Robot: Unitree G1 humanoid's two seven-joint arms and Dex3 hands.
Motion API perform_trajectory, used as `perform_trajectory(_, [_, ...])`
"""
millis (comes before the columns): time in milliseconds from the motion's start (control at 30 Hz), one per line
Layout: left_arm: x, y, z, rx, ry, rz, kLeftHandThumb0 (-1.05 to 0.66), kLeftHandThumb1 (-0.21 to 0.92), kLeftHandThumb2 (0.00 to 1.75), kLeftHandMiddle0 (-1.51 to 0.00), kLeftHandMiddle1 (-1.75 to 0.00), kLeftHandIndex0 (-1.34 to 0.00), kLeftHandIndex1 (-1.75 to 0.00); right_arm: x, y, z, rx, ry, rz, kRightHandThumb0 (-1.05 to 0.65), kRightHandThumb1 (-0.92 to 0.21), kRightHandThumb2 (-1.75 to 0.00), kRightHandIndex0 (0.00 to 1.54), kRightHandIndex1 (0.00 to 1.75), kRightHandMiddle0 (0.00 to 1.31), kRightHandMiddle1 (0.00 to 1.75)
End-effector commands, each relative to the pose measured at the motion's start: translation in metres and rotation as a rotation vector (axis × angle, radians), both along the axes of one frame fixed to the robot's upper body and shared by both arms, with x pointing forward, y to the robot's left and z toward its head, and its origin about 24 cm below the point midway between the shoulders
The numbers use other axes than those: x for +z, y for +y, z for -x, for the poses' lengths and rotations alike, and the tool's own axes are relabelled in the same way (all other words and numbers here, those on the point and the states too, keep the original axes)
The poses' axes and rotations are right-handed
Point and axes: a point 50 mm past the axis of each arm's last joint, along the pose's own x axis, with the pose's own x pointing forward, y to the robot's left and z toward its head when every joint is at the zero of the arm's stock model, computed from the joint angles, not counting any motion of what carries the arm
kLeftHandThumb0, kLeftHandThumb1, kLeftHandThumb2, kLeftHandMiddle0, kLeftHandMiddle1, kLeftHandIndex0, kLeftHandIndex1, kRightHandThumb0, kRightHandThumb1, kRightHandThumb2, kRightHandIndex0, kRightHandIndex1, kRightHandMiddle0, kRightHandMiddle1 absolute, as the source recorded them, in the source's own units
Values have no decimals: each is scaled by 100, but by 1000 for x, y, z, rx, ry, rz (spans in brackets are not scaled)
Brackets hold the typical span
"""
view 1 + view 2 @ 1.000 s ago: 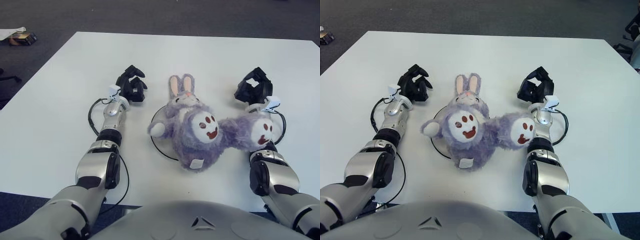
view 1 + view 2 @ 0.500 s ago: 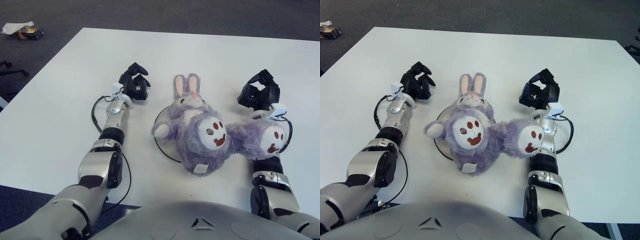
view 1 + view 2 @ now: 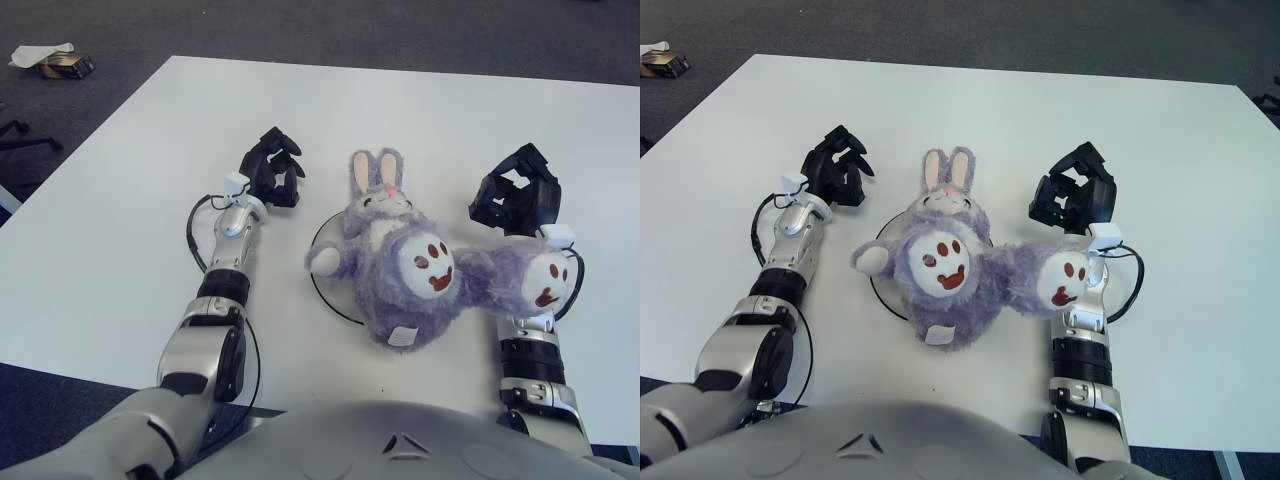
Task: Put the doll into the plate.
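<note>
The doll (image 3: pixel 400 262) is a purple plush bunny with pink ears. It lies on its back across a white plate whose dark rim (image 3: pixel 322 297) shows at its left. One of its feet, with a brown paw face, lies over my right wrist (image 3: pixel 545 280). My left hand (image 3: pixel 270 165) sits to the left of the bunny's head, fingers loosely curled and holding nothing. To the right of the doll is my right hand (image 3: pixel 515 195), also curled and apart from the plush.
The white table (image 3: pixel 120 230) has its left edge running diagonally and its near edge just before my body. Dark carpet lies beyond. A small box with paper (image 3: pixel 60 62) sits on the floor at the top left. Black cables loop beside both wrists.
My right forearm has drawn in, so its elbow is now near the bottom edge of the view. Both hands have shifted only slightly. The doll stays on the plate.
</note>
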Motion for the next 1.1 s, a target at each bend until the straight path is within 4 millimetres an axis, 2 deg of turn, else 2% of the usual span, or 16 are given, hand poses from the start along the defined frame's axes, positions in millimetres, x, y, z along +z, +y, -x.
perform_trajectory(0, [-27, 4, 18, 36, 106, 10, -1, 12, 155, -65, -175, -64, -175, -42, 3, 29, -49, 151, -78, -51, -24, -141, 129, 175, 68, 175])
perform_trajectory(567, [-23, 5, 22, 47, 120, 11, -1, 15, 151, -62, -175, -61, -175, -38, 2, 29, -64, 186, -106, -52, -22, -143, 128, 175, 69, 175])
perform_trajectory(933, [-22, 5, 25, 52, 119, -24, -1, 13, 154, -64, -175, -63, -175, -37, 0, 29, -59, 211, -118, -52, -23, -142, 128, 175, 69, 175])
perform_trajectory(1000, [-22, 5, 25, 56, 120, -31, -1, 5, 161, -77, -175, -65, -169, -37, -1, 29, -61, 217, -122, -51, -24, -141, 128, 175, 68, 175])
perform_trajectory(1067, [-23, 5, 26, 59, 121, -33, -2, 0, 165, -84, -175, -67, -166, -37, -1, 29, -64, 222, -126, -51, -24, -141, 128, 175, 68, 175])
